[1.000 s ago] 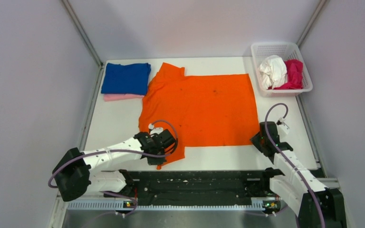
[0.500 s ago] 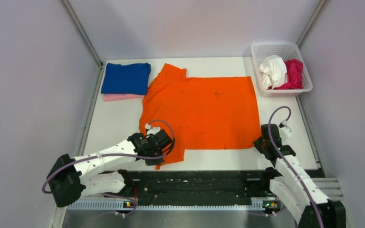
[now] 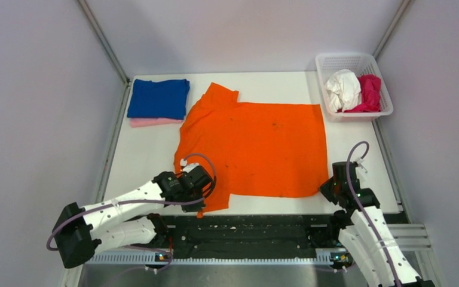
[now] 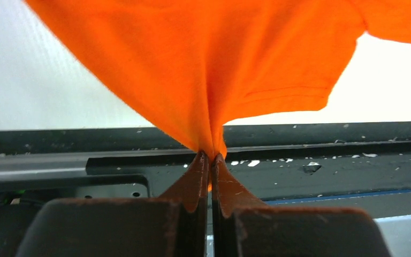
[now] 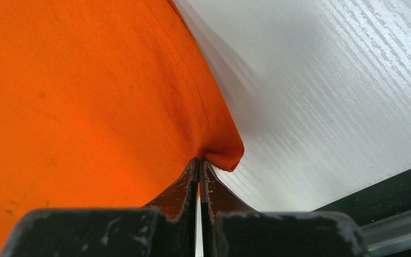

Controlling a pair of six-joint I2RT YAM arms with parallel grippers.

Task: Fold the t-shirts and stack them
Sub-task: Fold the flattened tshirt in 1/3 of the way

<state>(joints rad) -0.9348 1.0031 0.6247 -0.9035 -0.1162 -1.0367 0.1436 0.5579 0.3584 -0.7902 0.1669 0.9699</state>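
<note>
Pulled toward the counter's (image 3: pixel 149 155) near edge, the orange t-shirt (image 3: pixel 257 143) flattens for folding, both jaws clamped shut on its near side.

Spread t-shirt (image 3: pixel 257 146) lies mid-desk (image 3: pixel 146 161). Behind it on the left, the stack of 2 folded t-shirts (image 3: pixel 158 98). Far right, the basket (image 3: pixel 354 58), 2 crumpled t-shirts (image 3: pixel 343 89) in it. Left gripper (image 3: pixel 200 205) at the near-left corner, right gripper (image 3: pixel 326 190) at the near-right.
</note>
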